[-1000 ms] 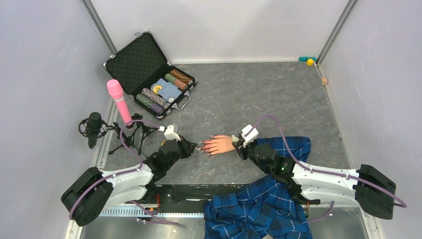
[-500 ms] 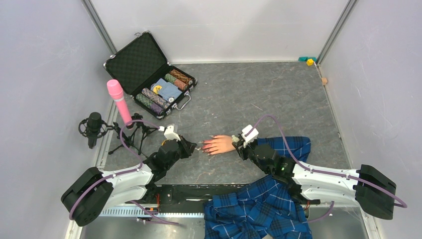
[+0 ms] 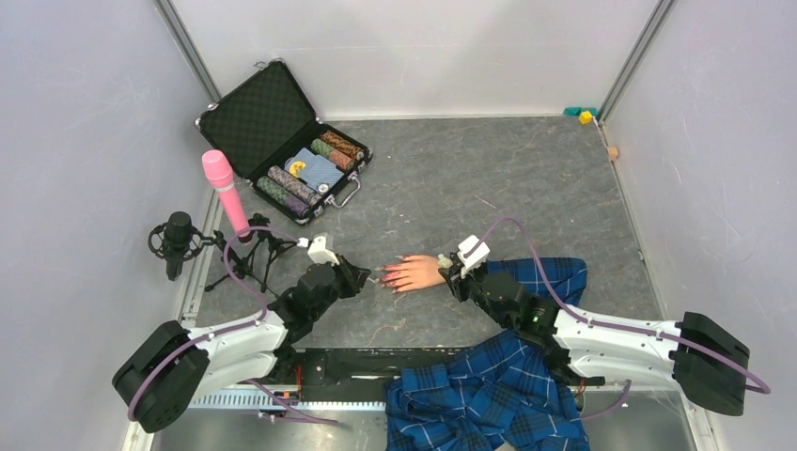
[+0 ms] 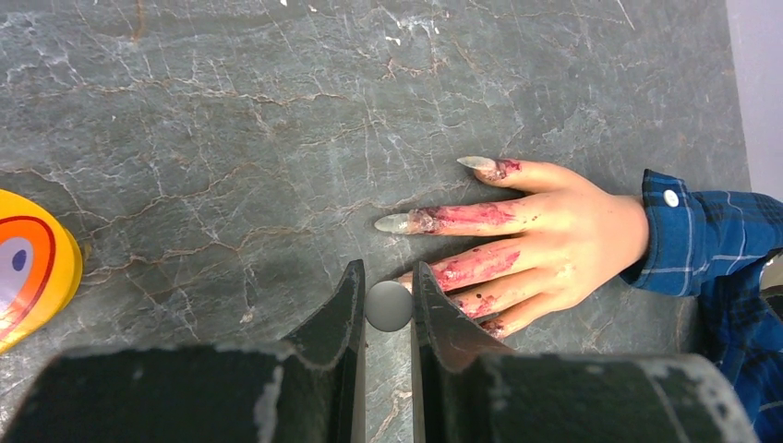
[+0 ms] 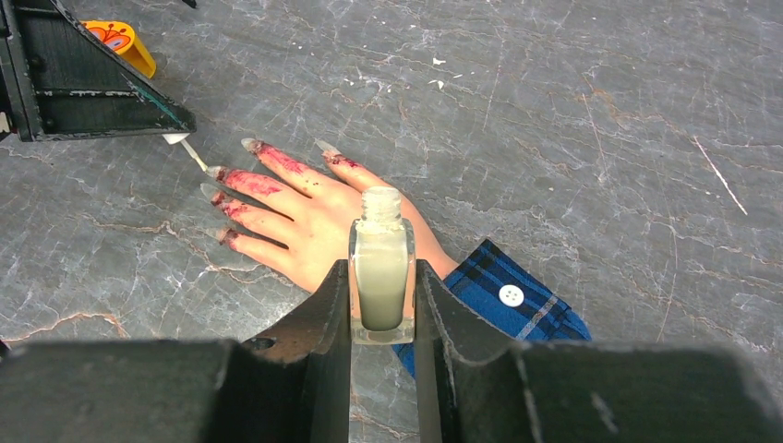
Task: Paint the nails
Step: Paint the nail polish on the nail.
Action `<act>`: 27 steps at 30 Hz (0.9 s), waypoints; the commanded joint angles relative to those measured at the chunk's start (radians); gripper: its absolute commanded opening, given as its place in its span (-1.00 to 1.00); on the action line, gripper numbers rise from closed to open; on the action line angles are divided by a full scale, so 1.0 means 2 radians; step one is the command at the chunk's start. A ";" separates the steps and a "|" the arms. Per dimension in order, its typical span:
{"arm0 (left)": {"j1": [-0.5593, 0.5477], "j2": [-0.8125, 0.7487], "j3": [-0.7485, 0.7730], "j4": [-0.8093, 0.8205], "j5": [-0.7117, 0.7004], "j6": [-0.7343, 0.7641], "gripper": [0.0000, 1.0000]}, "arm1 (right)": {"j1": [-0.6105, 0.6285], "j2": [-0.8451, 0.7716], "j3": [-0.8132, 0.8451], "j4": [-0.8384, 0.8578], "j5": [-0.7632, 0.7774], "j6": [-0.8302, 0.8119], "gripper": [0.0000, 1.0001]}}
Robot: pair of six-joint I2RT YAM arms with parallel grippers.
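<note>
A flesh-coloured mannequin hand point(image 3: 414, 272) in a blue plaid sleeve point(image 5: 499, 295) lies flat on the table, its fingers smeared red. The long pale nails point(image 4: 392, 222) point left. My left gripper point(image 4: 388, 274) is shut on the round grey brush cap point(image 4: 389, 305) just left of the fingertips. In the right wrist view the thin brush point(image 5: 192, 153) sticks out from under it, its tip close to a nail point(image 5: 214, 172). My right gripper point(image 5: 381, 268) is shut on the uncapped clear polish bottle point(image 5: 381, 291), upright over the wrist.
An open black case point(image 3: 282, 141) with chips sits at the back left. A pink microphone point(image 3: 224, 193) and a black one on a stand point(image 3: 177, 240) are at the left edge. Plaid cloth point(image 3: 489, 395) hangs over the near edge. An orange-yellow object point(image 4: 28, 268) lies left of the left gripper.
The left arm has shifted very slightly; both grips and the hand are as before.
</note>
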 commanded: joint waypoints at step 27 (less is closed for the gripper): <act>0.005 -0.005 0.023 -0.021 -0.011 0.024 -0.96 | -0.002 -0.009 -0.003 0.030 0.003 0.005 -1.00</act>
